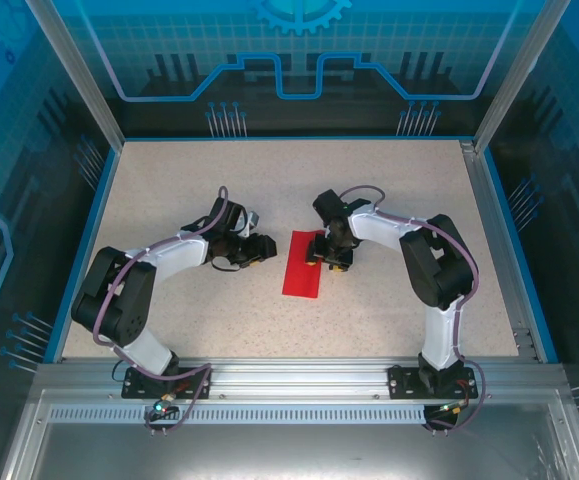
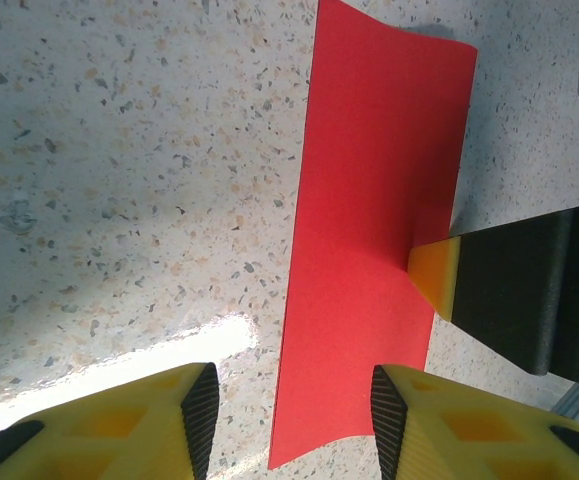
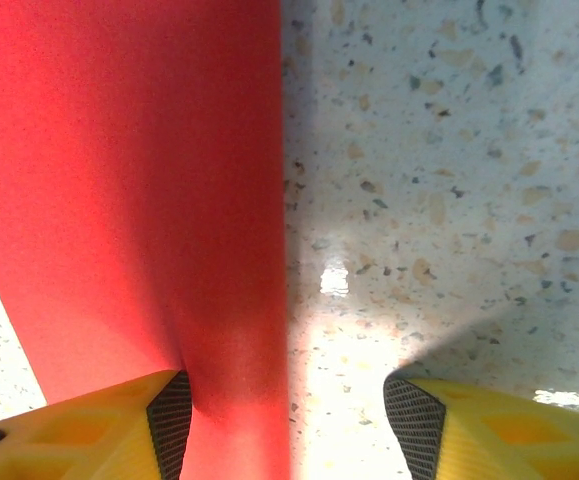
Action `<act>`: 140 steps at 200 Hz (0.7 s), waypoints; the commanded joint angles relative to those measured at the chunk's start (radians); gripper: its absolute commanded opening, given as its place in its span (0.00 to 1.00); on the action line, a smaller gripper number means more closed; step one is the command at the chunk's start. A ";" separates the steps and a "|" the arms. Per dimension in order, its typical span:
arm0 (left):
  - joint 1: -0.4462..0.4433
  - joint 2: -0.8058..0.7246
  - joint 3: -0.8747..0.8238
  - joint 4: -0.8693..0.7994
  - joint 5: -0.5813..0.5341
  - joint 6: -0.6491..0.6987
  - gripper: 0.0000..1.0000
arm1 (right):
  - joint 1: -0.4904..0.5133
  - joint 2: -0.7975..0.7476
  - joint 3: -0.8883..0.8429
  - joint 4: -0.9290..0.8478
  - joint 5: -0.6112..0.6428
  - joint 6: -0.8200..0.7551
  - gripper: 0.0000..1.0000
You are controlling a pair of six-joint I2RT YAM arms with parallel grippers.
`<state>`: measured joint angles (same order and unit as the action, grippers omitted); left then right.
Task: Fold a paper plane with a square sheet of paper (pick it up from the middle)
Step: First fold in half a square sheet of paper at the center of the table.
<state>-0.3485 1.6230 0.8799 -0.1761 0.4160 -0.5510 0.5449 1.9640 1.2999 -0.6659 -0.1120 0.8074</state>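
- Left gripper (image 2: 289,425): jaws released and standing apart at the strip's left side, grasping nothing.
- Square sheet of paper (image 2: 369,200): reads as folded in half. It lies as a long strip on the surface (image 2: 119,150), mid-scene between the arms.
- Right gripper (image 3: 291,420): jaws released, one finger pinning the strip's right edge. Best to hold that pin firm while the left runs the crease.
- Containers: none to note.

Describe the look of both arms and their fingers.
Left arm and right arm: white shells between bulky black joints, a thin purplish cable looping along each. Fingers are yellow, blocky, with black ribbed pads.
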 commanded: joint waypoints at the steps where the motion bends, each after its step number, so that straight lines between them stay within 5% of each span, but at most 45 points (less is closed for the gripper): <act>1: 0.005 0.016 -0.008 0.010 0.028 -0.012 0.47 | 0.005 0.090 -0.027 0.019 0.048 0.010 0.61; 140: 0.000 0.015 -0.004 0.030 0.073 -0.010 0.39 | 0.010 0.125 -0.017 0.011 0.058 0.007 0.61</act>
<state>-0.3485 1.6241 0.8799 -0.1745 0.4416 -0.5510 0.5453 1.9831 1.3235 -0.6918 -0.1108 0.8124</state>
